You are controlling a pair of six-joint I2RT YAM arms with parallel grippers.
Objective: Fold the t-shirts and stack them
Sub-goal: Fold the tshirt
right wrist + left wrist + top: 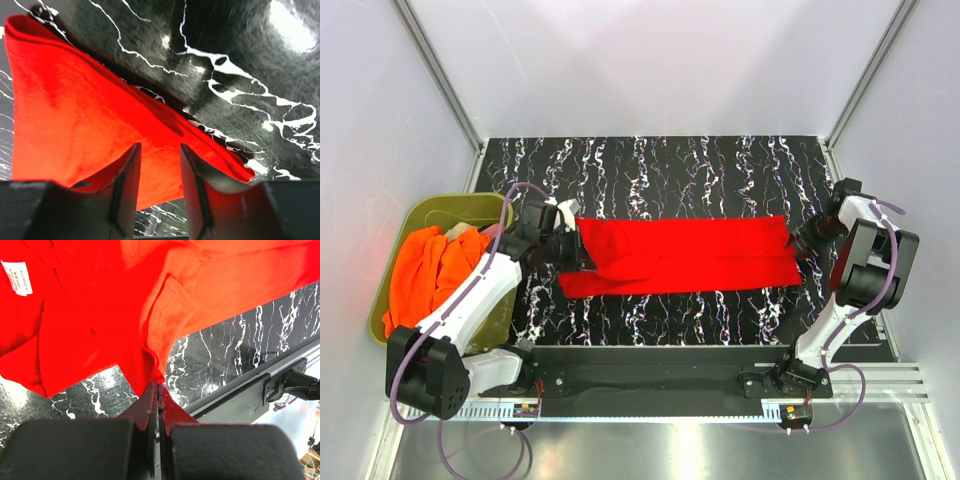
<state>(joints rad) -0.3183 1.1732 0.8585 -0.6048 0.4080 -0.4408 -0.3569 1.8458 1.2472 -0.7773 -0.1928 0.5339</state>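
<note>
Garment on bench [670, 160]: red t-shirt [680, 255] laid out between both claws.
The red t-shirt lies as a long folded band across the middle of the black marbled bench, solid bright colour, with a white neck label [16, 277] near its left end. The left claw [158, 386] is pressed together on a pinch of its edge. The right claw [157, 147] has its fingers apart, straddling the folded right end. An orange t-shirt [425, 270] is bunched in the olive tub [420, 210].
</note>
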